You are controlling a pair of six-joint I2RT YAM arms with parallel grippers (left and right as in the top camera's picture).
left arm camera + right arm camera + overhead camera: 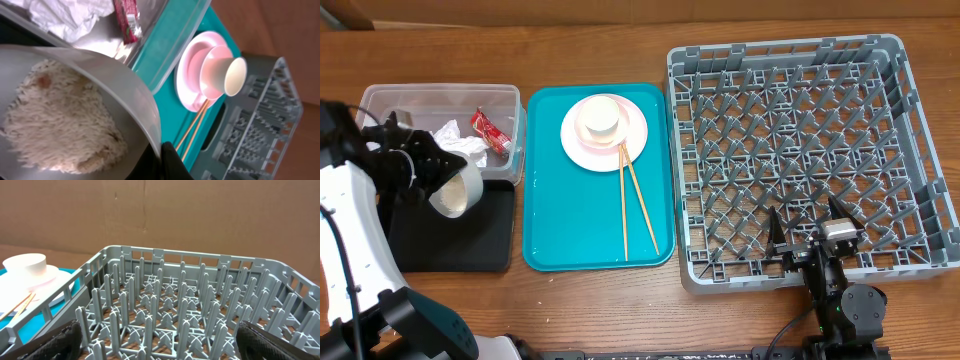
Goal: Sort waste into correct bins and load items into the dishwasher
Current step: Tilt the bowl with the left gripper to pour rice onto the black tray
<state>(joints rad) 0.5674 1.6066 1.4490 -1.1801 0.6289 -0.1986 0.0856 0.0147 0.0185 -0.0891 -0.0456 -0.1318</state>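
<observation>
**Overhead and wrist views: the rice-emptying step.** We are seeing the left fingers pressing together on the rim of a pale, translucent round bowl. They are holding it tipped on its side above the far edge of the shallow black tray, just beside the clear tub. A matted clump of white rice is clinging to the bowl's smooth inner wall. We are judging that waste sorting is in hand and that the rice is not yet out. The next move, as we are reading it, is calling for a steeper tilt or a shake over the black tray, since such sticky grains are unlikely to slide out unaided.

The soft, crumpled white napkin and the glossy red-and-white wrapper are lying inside the clear tub. On the smooth teal tray, a pale pink round plate is carrying a small pale cup. Two thin wooden chopsticks are resting their far ends on the plate's near rim.

At the right, the grey plastic dish rack, a grid of rigid upright pegs, is holding no dishes. The right fingers are spread wide on nothing, hovering over its near edge. Everything is sitting on a wood-grain tabletop.
</observation>
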